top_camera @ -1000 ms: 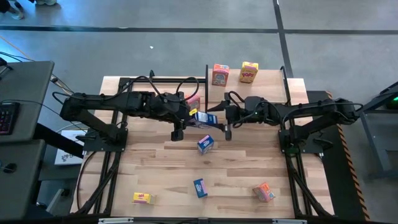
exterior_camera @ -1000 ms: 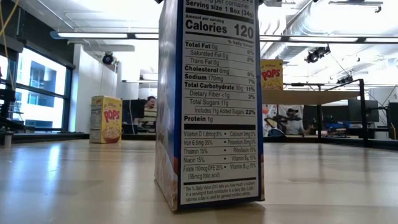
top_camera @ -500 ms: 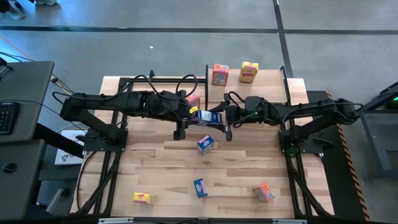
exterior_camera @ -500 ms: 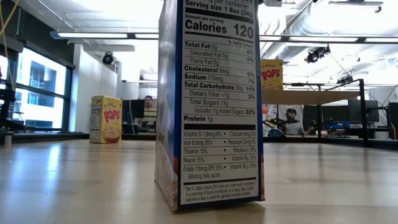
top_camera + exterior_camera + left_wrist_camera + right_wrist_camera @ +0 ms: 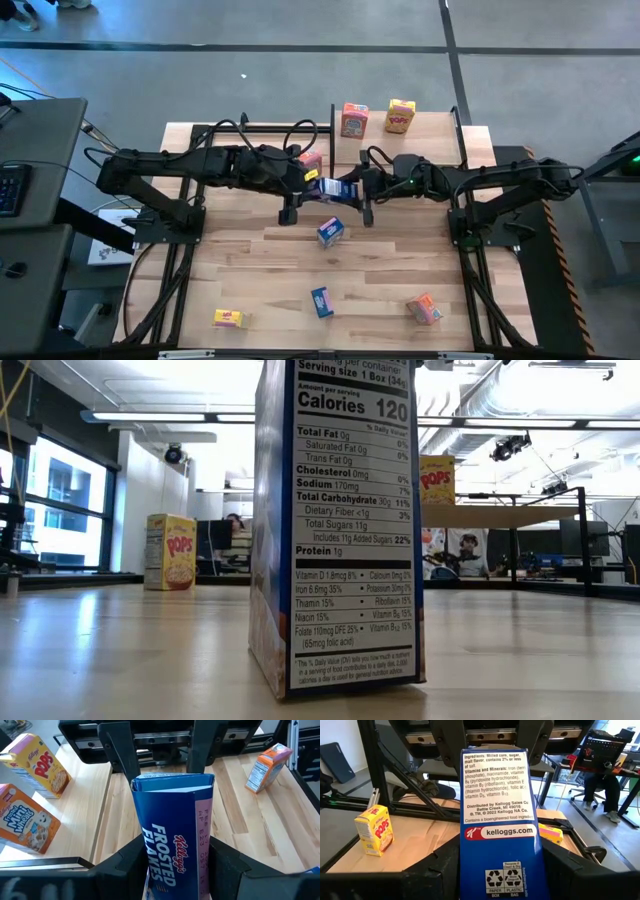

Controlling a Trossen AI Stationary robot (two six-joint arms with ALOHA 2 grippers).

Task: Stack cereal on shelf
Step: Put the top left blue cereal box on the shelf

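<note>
The blue Frosted Flakes box (image 5: 331,188) hangs above mid-worktop, long axis running arm to arm — left end effector (image 5: 306,183) and right end effector (image 5: 352,187) each clamp one end; the shelf (image 5: 430,125) lies beyond, nearer the right arm.

Eight cereal boxes are counted on the high view: three blue boxes (image 5: 330,188) (image 5: 331,232) (image 5: 321,301), three orange boxes (image 5: 354,120) (image 5: 310,160) (image 5: 424,309), two yellow boxes (image 5: 401,116) (image 5: 229,318). One shelf (image 5: 440,135) and two arms (image 5: 180,165) (image 5: 500,180) are shown.

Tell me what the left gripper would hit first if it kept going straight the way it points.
Probably the right gripper: both clamp the blue Frosted Flakes box from opposite ends, so the left gripper points straight at it.
</note>
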